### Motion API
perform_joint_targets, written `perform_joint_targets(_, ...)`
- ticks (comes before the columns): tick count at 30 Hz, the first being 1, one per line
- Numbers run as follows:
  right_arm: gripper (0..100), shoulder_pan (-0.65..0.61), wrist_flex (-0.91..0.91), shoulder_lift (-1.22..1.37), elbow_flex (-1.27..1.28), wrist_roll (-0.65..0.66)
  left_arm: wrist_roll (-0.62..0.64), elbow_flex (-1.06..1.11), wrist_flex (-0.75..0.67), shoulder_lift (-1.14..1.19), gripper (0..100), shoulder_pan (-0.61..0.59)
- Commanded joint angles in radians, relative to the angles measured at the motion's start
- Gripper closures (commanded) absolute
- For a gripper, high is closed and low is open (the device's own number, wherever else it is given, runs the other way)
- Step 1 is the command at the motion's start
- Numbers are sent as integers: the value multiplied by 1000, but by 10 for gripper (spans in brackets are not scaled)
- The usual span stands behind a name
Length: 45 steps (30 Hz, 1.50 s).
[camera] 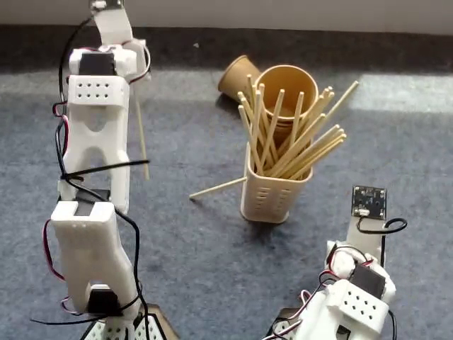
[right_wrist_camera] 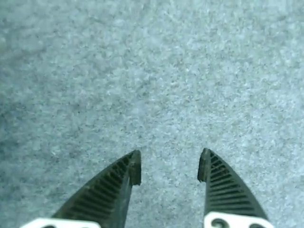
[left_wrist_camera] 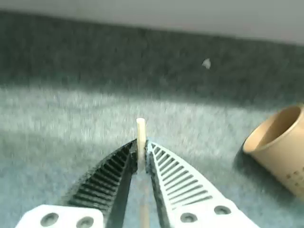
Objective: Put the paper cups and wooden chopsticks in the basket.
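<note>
Left pincer (left_wrist_camera: 141,148) clamps a chopstick (left_wrist_camera: 140,127); right pincer (right_wrist_camera: 169,168) gapes above carpet (right_wrist_camera: 142,71).

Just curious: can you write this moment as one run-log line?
left jaws: shut on thin wooden chopstick | right jaws: open above grey carpet | cream slotted basket: chopsticks inside | tan paper cup: lying behind basket

Soft, even daylight lies over the grey carpet (camera: 212,269), without glare. A brighter patch falls at its far right edge, and a dark band runs along the far edge. The basket (camera: 272,202) throws only a faint shadow at its base. The tipped paper cup (left_wrist_camera: 280,142) has a darker one beneath. The chopstick (left_wrist_camera: 140,124) tip pinched in the left tool (left_wrist_camera: 141,145) shows pale. Under the right tool (right_wrist_camera: 170,166) the light is flat.
</note>
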Motion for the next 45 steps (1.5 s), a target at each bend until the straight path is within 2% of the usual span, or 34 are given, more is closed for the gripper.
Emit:
perform_joint_targets(1,796,2,-47,-10,-4,-55,5,-513,52,-15,994,84)
perform_joint_targets(5,796,-7,-50,-10,-2,-63,6,-880,201,-19,994,245)
perform_joint_targets(8,796,-48,-50,-10,15,-60,8,-835,218,-139,994,367)
perform_joint_targets(11,796,-76,-87,-10,50,-58,26,-808,144,-243,994,456)
perform_joint_targets(17,796,-84,-113,-10,67,-61,43,-697,100,-303,994,624)
perform_joint_targets(22,796,-84,-111,-10,67,-61,43,-581,25,-245,994,638)
perform_joint_targets(29,796,-84,-111,-10,67,-61,44,-556,44,-170,978,638)
perform_joint_targets(34,796,-84,-111,-10,67,-61,51,-556,164,-185,761,671)
perform_joint_targets(37,796,-84,-111,-10,67,-61,46,-556,236,-203,734,679)
perform_joint_targets(40,796,-84,-111,-10,67,-61,44,-556,242,-228,748,642)
perform_joint_targets(45,796,-84,-111,-10,67,-61,49,-556,242,-229,775,464)
